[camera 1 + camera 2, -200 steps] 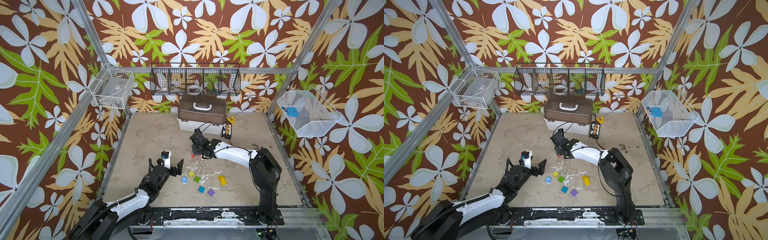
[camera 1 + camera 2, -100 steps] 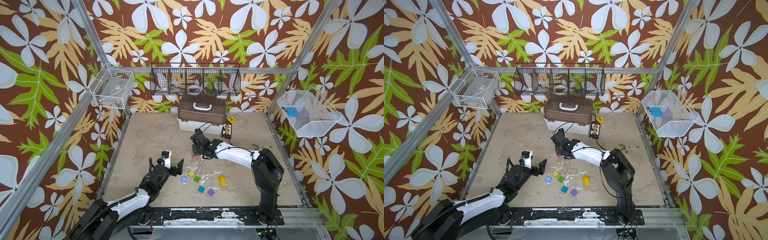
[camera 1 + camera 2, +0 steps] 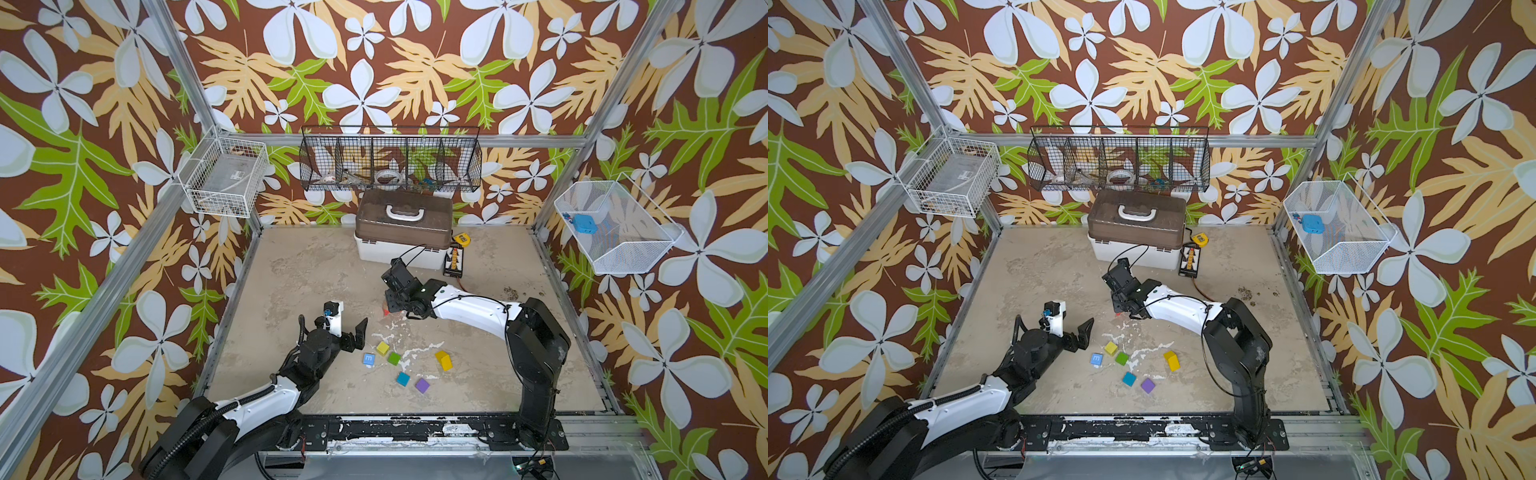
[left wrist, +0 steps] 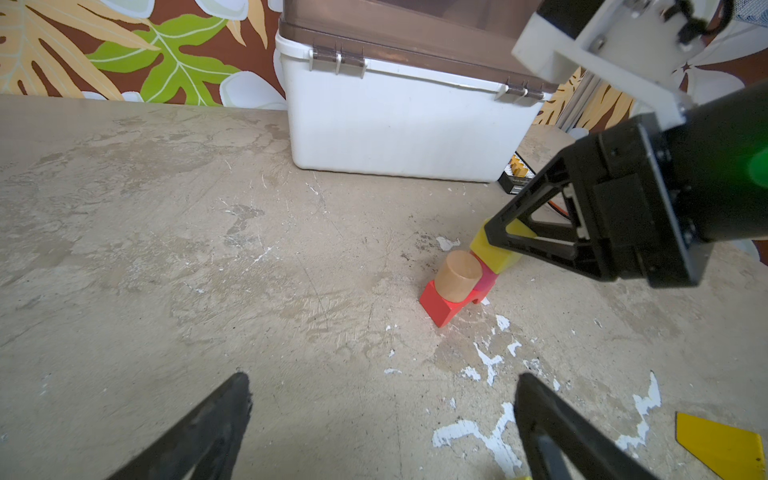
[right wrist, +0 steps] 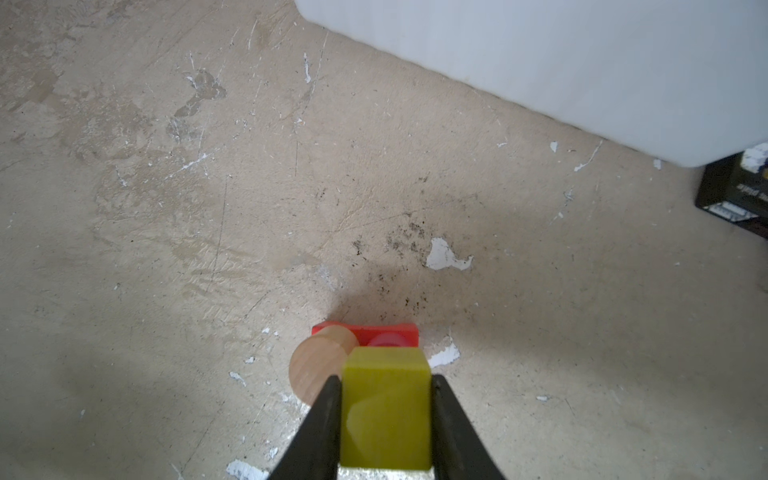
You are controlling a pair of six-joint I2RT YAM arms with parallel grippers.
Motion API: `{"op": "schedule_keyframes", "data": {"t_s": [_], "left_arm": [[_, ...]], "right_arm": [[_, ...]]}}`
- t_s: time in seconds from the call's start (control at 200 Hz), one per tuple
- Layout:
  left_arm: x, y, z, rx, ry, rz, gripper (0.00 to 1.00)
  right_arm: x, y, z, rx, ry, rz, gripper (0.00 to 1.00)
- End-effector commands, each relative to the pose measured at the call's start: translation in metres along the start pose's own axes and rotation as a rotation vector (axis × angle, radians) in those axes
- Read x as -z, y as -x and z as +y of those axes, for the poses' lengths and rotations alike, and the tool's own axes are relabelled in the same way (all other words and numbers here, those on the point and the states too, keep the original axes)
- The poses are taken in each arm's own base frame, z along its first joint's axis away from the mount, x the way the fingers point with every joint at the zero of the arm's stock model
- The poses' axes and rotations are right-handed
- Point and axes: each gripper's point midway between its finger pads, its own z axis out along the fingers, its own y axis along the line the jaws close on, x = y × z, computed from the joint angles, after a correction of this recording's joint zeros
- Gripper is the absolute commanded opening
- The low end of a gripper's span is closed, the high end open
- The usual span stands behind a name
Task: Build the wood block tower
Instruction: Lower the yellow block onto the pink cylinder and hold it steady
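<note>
Right gripper [image 5: 384, 380] grips a yellow block [image 5: 384, 419] between its fingers, holding it directly over a pink cylinder [image 4: 487, 279] that stands on a red piece [image 4: 436, 307] on the table [image 4: 208, 249]. Just beside the gripped block, a tan cylinder [image 4: 457, 276] stands on the same red piece. Well apart from that stack, the left gripper [image 4: 382, 382] hovers empty with jaws spread wide. Near its fingertips lie a yellow-green cube [image 3: 382, 348], blue cube [image 3: 368, 358], green cube [image 3: 394, 358], teal cube [image 3: 402, 378] and purple cube [image 3: 422, 385], with a yellow angular piece [image 3: 443, 360] farther off.
</note>
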Motion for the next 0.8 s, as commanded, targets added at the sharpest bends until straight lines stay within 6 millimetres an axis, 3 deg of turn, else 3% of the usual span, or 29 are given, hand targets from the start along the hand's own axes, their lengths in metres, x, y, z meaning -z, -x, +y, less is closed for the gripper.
{"op": "schedule_keyframes", "data": {"t_s": [0.0, 0.796], "left_arm": [[-0.0008, 0.0049, -0.0008, 0.002, 0.001, -0.014, 1.00], [-0.0019, 0.0046, -0.0012, 0.001, 0.001, -0.009, 1.00]], "right_arm": [[0.0035, 0.0008, -0.0009, -0.010, -0.001, -0.004, 0.34], [-0.0030, 0.0021, -0.0003, -0.017, -0.019, 0.000, 0.34]]}}
